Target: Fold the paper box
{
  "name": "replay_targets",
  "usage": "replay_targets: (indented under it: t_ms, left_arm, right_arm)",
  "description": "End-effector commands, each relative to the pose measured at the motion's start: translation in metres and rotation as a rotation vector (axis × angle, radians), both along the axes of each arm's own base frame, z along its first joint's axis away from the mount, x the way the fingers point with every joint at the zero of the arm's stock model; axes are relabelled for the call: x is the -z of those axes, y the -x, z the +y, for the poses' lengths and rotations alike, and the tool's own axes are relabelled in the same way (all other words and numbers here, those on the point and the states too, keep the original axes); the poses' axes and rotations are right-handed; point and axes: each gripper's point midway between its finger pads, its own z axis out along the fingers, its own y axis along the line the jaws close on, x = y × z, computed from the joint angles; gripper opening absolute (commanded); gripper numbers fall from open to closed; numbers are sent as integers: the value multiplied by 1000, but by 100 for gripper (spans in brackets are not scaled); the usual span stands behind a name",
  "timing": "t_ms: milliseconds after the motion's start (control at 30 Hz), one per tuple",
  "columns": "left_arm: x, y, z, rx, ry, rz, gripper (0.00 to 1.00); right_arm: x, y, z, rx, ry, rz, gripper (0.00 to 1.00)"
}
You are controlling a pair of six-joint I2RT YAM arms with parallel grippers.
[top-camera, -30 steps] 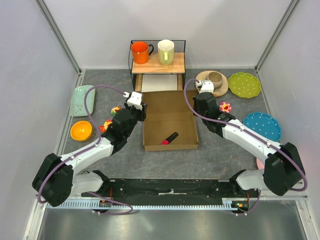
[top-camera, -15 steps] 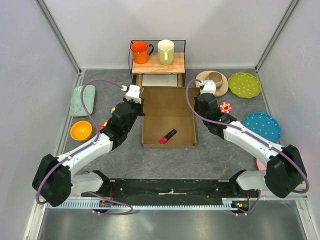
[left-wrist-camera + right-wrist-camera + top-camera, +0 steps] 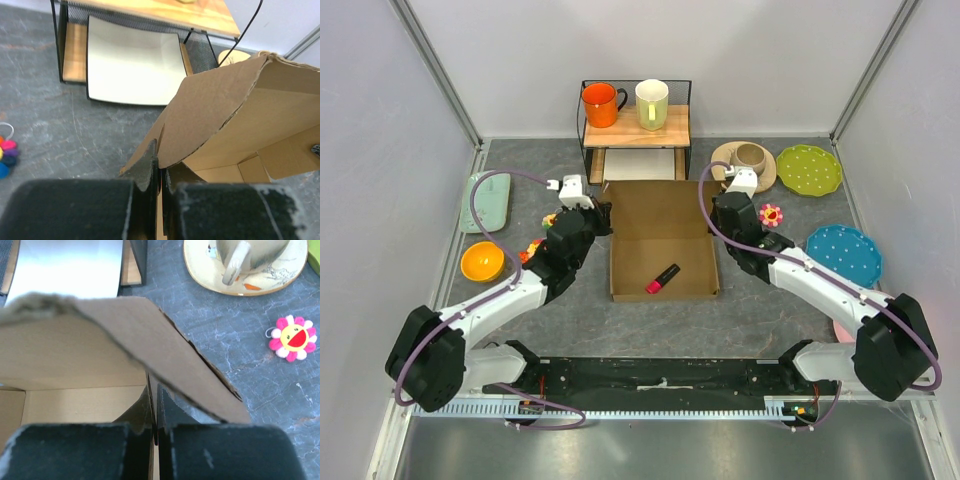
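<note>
While pinching the paper box [image 3: 660, 215] by its left flap with the left tool [image 3: 159, 167], clamping the right flap tight with the right tool [image 3: 153, 402], pink marker [image 3: 662, 278] inside.

Orange ceramic mug [image 3: 601, 103] and pale yellow mug [image 3: 652, 103] on wooden wire-framed rack [image 3: 620, 133] upper centre, orange bowl [image 3: 482, 261] left, blue dotted plate [image 3: 844, 252] right

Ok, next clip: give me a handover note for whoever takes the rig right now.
Left end effector: shut on the paper box, pinching its left side flap.
Right end effector: shut on the right side flap.
Box: in front of the rack, pink marker inside.
Done: base walls up.
To do: lid open; fold it over, probably tuck the flaps.
</note>
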Motion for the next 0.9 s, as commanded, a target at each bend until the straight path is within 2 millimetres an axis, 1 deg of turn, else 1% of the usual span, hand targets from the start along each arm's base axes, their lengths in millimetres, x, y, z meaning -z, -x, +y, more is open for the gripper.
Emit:
replay_targets:
  t_ms: [0, 33, 100, 133, 200, 233, 333, 367, 467, 600, 667, 700, 733, 767, 800, 833, 867]
  left_arm:
    - [-7, 5, -10, -17, 225, -2, 2]
    - [1, 8, -8, -22, 228, 13, 2]
    - [7, 10, -8, -25, 253, 31, 2]
    - [14, 13, -7, -29, 254, 45, 2]
    - [16, 16, -5, -35, 275, 53, 2]
    - [21, 18, -3, -38, 277, 62, 2]
    - [23, 21, -5, -28, 286, 69, 2]
    - [23, 22, -7, -15, 288, 73, 5]
    - [28, 23, -9, 4, 262, 82, 9]
    - [32, 25, -13, 18, 239, 89, 12]
    - [32, 24, -18, 35, 220, 88, 18]
    - [34, 24, -18, 44, 188, 86, 19]
    - [29, 23, -20, 54, 175, 79, 20]
    - [35, 23, -21, 59, 138, 95, 22]
    - [35, 23, -22, 70, 97, 89, 23]
    - [31, 22, -24, 81, 77, 81, 24]
    - [35, 23, -26, 89, 46, 92, 25]
  right_arm:
    - [-8, 4, 4, 9, -63, -35, 0]
    - [-6, 5, 2, 15, -62, -32, 0]
    - [-2, 7, 0, 19, -61, -28, 0]
    - [0, 8, 0, 20, -61, -25, 0]
    - [3, 9, -2, 22, -58, -22, 0]
    - [4, 11, -2, 19, -57, -20, 0]
    - [5, 13, -3, 20, -57, -20, 0]
    - [5, 13, -3, 19, -57, -23, 0]
    - [8, 14, -4, 17, -52, -19, 0]
    - [10, 16, -4, 18, -55, -15, 0]
    - [11, 17, -4, 17, -52, -13, 0]
    - [11, 17, -4, 18, -48, -12, 0]
    - [11, 17, -6, 21, -38, -11, 0]
    - [13, 18, -7, 23, -25, 0, 1]
    - [10, 17, -8, 25, -16, -2, 2]
    - [10, 18, -9, 23, -10, 0, 2]
    - [12, 19, -10, 20, 3, 9, 3]
